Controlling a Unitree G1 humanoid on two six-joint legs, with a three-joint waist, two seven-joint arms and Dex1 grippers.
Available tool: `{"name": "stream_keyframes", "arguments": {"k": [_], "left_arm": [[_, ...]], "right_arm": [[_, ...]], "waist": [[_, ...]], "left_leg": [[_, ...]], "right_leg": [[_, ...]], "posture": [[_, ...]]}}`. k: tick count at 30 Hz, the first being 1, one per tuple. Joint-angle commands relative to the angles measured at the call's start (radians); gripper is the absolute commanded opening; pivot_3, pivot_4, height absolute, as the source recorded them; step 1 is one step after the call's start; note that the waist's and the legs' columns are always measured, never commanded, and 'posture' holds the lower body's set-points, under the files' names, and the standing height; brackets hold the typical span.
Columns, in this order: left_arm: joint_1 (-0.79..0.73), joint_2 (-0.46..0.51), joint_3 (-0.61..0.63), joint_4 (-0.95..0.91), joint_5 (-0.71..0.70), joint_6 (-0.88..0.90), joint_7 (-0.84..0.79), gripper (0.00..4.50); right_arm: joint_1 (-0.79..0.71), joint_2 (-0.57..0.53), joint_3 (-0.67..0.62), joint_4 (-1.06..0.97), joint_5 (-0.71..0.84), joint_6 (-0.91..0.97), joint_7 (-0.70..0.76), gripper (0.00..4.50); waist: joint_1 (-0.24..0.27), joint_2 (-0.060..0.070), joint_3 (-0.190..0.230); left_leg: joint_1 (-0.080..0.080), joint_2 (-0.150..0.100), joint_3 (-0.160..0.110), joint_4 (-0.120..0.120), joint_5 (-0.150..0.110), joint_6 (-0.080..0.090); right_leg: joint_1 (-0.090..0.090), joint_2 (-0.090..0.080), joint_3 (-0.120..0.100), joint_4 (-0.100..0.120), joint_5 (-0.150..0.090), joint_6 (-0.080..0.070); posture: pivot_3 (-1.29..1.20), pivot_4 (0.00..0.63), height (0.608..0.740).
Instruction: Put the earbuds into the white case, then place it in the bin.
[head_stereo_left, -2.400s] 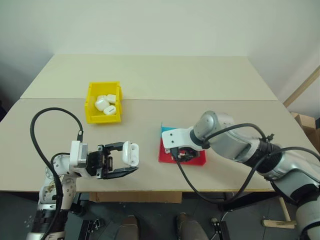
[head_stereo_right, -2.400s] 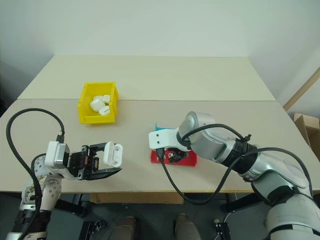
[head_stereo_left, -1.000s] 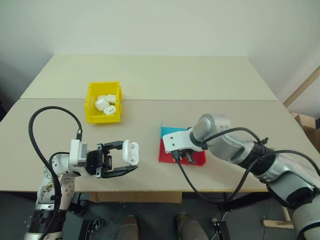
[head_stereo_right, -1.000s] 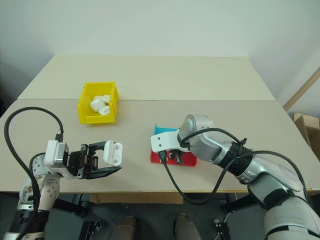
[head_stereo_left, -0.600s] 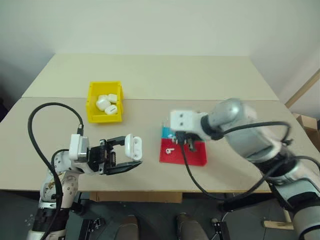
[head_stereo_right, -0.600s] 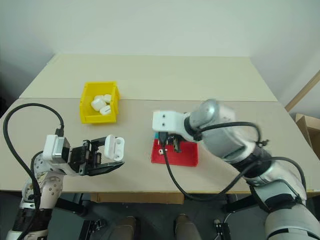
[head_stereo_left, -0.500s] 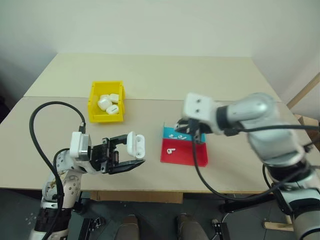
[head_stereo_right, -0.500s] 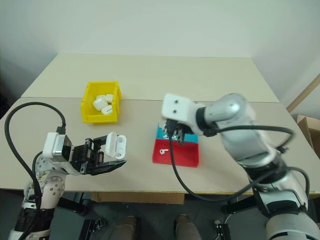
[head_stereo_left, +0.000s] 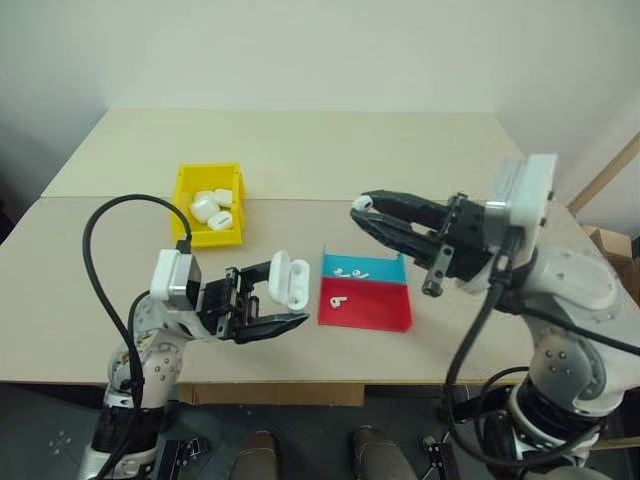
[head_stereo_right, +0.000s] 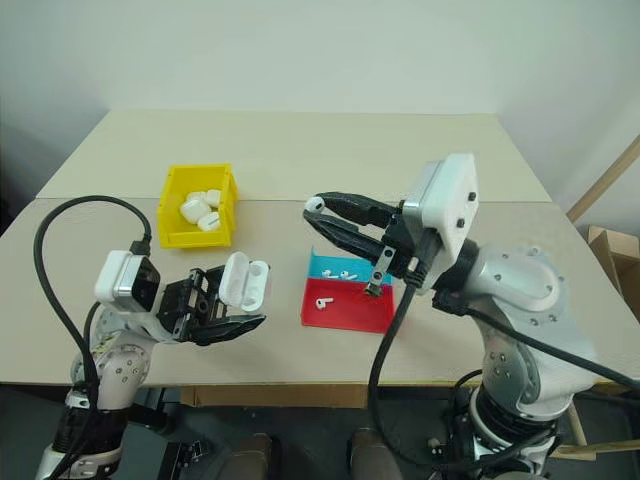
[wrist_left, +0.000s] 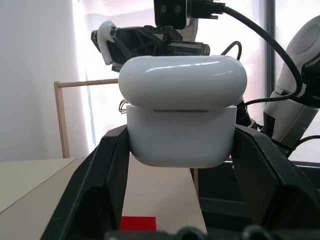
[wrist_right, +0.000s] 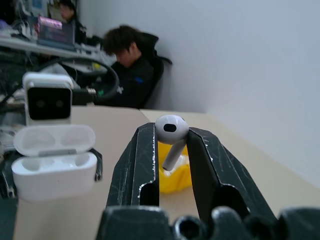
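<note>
The white case (head_stereo_left: 290, 281), its lid hinged open, is raised over the table's front part with my left gripper (head_stereo_left: 288, 297) shut on its lower half. It also appears as the white case (wrist_right: 54, 159) in the right wrist view. My right gripper (head_stereo_left: 358, 212) hangs above the table, pointing left toward the case and a short way to its right. It is shut on one earbud (wrist_right: 171, 133), pinched by its head between the fingertips. Three more earbuds (head_stereo_left: 340, 299) lie in the tray. The yellow bin (head_stereo_left: 182, 205) stands at the left middle, beyond the left gripper.
A shallow red and blue tray (head_stereo_left: 375, 310) lies at the table's centre front, below the right arm. Several closed white cases (head_stereo_left: 206, 208) rest inside the bin. A seated person (wrist_right: 125, 60) is in the background of the right wrist view.
My right gripper has lifted off the tray with an earbud and swung round to point left at the case. My left gripper has carried the open case a little right and up.
</note>
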Motion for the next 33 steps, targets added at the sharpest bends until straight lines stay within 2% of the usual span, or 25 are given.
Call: {"name": "stream_keyframes", "arguments": {"k": [1,5,11,17,33], "left_arm": [[-0.024,-0.009,0.002,-0.001,-0.005,-0.008,-0.009,2.76],[-0.036,-0.028,-0.005,0.001,0.005,-0.021,-0.009,2.76],[-0.021,-0.030,-0.004,-0.034,0.001,-0.014,0.001,2.76],[-0.027,-0.030,-0.007,-0.021,0.008,-0.019,-0.006,2.76],[-0.036,-0.030,-0.008,-0.018,0.017,-0.017,-0.016,2.76]], "right_arm": [[0.030,0.019,0.009,-0.005,0.058,-0.147,-0.027,0.67],[0.070,0.008,0.059,0.030,0.081,-0.259,-0.014,0.67],[0.115,-0.033,0.081,0.069,0.195,-0.358,0.063,0.67],[0.116,-0.100,0.175,0.181,0.159,-0.482,0.188,0.67],[0.017,-0.093,0.326,0.330,0.100,-0.629,0.192,0.67]], "waist": [[0.000,0.000,0.000],[0.000,0.000,0.000],[0.000,0.000,0.000],[-0.001,0.000,0.000],[0.001,0.000,0.000]], "left_leg": [[0.000,0.000,0.000,0.000,0.000,0.000],[0.000,0.000,0.000,0.000,0.000,0.000],[0.000,0.000,0.000,-0.001,0.000,0.000],[0.002,0.000,0.000,-0.001,0.000,0.000],[0.001,0.000,0.000,-0.001,0.000,0.000]], "right_leg": [[0.000,0.000,0.000,0.000,0.000,0.000],[0.000,0.000,0.000,-0.001,0.000,0.000],[0.000,0.000,0.000,-0.001,0.000,0.000],[0.001,0.000,0.000,-0.001,0.000,0.000],[0.001,0.000,0.000,-0.001,0.000,0.000]], "posture": [[0.00,0.150,0.740],[0.00,0.150,0.740],[0.00,0.150,0.740],[0.00,0.150,0.740],[0.00,0.150,0.740]]}}
